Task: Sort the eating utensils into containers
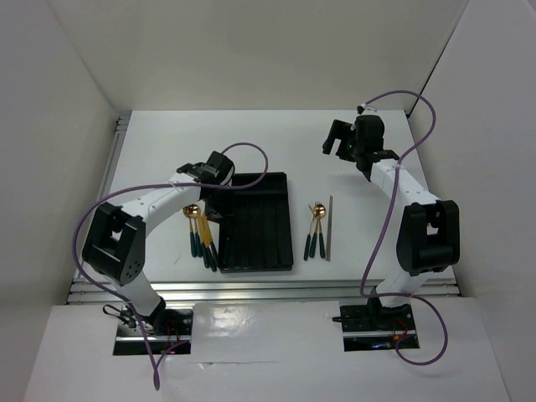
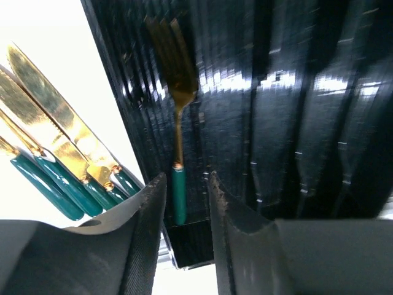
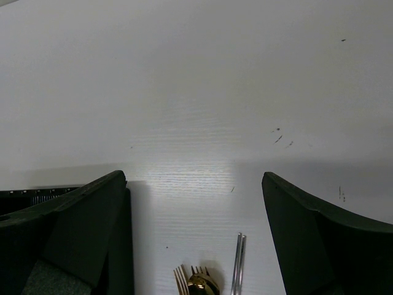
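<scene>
The black tray [image 1: 266,243] lies mid-table. My left gripper [image 1: 211,198] hangs over its left edge. In the left wrist view the gripper [image 2: 187,184] is open by a narrow gap. A gold fork with a teal handle [image 2: 178,98] lies in the tray's leftmost compartment [image 2: 215,123], its handle end between my fingers and touching neither. Several gold knives [image 2: 58,138] lie on the table left of the tray, with two spoons [image 1: 193,213]. My right gripper [image 1: 338,139] is raised at the far right, wide open and empty [image 3: 193,184].
Right of the tray lie gold spoons and forks [image 1: 315,228] and two thin grey sticks [image 1: 330,228]. Their heads [image 3: 198,284] and the sticks' tips [image 3: 238,261] show at the bottom of the right wrist view. White walls enclose the table.
</scene>
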`<state>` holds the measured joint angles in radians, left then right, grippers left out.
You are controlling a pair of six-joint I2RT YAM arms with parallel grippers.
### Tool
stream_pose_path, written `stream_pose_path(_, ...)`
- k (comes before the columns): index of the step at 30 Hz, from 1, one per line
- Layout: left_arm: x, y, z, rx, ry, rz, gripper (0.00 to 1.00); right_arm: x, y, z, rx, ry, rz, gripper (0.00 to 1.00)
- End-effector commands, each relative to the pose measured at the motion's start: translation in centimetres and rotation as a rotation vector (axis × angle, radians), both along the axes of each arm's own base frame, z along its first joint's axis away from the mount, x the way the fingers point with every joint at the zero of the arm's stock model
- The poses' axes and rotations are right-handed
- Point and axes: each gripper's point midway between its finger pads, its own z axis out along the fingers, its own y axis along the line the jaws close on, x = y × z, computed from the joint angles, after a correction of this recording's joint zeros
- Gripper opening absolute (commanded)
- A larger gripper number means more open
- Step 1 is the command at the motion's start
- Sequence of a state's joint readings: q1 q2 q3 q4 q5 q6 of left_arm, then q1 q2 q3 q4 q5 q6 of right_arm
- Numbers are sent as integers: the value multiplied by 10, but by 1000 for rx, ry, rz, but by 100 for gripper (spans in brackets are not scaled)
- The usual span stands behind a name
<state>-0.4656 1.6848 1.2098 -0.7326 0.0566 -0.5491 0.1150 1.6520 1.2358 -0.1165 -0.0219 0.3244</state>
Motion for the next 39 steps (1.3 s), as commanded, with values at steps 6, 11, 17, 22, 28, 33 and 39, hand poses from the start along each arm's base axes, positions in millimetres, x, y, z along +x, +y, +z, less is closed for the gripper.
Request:
stream_pose_path(6,32,-17,106,-172,-348,-45,79,3,-3,7,4,-18,-8,100)
stream_pose_path(11,30,37,93,-81,-329,155,97,5,-2,9,5,-28,-8,100)
stream_pose_path(17,6,86,32,-65,-139,380,87,5,-1,5,1,-19,5,100)
stream_pose_path(22,-5,111,4,-45,-85,475,78,5,-2,5,-7,-20,10,100)
stream_pose_path(28,-11,123,-20,41,-38,516,67,5,-1,0,-8,-11,10,100)
stream_pose_path(33,-21,133,-38,114,24,557,62,7,-3,-2,-14,-2,2,100)
stream_pose_path(39,-20,136,-43,135,28,562,58,12,-2,-2,-6,-1,-3,100)
